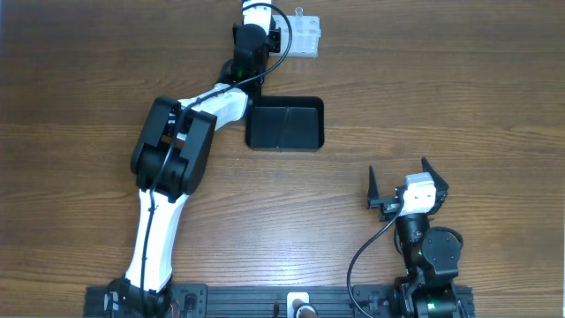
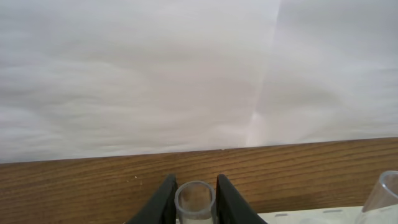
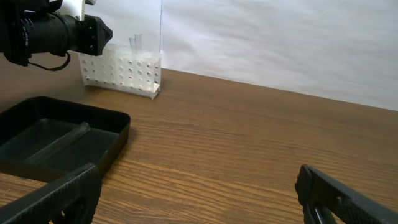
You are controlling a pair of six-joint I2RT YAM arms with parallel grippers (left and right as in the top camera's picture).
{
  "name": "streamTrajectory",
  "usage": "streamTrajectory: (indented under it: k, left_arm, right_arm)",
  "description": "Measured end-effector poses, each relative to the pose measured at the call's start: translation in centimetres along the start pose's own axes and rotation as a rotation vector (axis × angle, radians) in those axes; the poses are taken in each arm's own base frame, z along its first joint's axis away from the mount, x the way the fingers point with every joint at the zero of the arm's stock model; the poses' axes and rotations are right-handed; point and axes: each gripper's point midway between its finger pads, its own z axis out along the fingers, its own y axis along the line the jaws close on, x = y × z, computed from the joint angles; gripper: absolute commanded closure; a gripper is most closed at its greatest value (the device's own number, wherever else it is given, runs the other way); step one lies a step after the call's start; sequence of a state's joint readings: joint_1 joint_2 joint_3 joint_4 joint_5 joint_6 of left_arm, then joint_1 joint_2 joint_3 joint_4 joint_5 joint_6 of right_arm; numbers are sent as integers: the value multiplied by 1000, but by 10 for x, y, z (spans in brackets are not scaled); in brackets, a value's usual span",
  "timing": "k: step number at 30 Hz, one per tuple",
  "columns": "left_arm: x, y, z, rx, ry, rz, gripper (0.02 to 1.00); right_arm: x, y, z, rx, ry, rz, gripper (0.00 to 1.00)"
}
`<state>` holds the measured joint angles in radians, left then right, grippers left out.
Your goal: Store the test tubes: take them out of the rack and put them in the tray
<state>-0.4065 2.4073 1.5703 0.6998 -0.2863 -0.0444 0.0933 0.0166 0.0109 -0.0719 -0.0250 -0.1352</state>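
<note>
Clamping a clear test tube (image 2: 194,200) in the left gripper (image 2: 194,182) at the white perforated plastic rack (image 1: 305,37).
Holding the right gripper (image 1: 399,168) spread wide, empty, well apart from the black rectangular tray (image 1: 285,141) on the wooden table (image 1: 459,88).

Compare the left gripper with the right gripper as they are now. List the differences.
Grip: the left gripper is shut on a test tube; the right gripper stands wide open and holds nothing.
Place: the left gripper is at the white rack at the far side of the table; the right gripper sits close to its own base, short of the black tray.
Shared: both have two dark fingers.
</note>
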Motion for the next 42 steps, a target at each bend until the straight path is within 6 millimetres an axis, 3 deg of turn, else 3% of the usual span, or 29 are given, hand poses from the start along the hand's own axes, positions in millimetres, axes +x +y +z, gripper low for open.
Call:
streamTrajectory:
  k: [12,19,30,35,42]
  left_arm:
    - [0,0,0,3,0,0,866]
    - [0,0,0,3,0,0,978]
    - [-3,0,-1,2,-2,-1,976]
    - [-33,0,-6,4,-39,-12,976]
    - [-117,7,-26,2,-168,-50,978]
  right_arm:
    - [0,0,0,0,0,0,9]
    - [0,0,0,0,0,0,9]
    - [0,0,0,0,0,0,9]
    - [0,0,0,0,0,0,9]
    - [0,0,0,0,0,1,9]
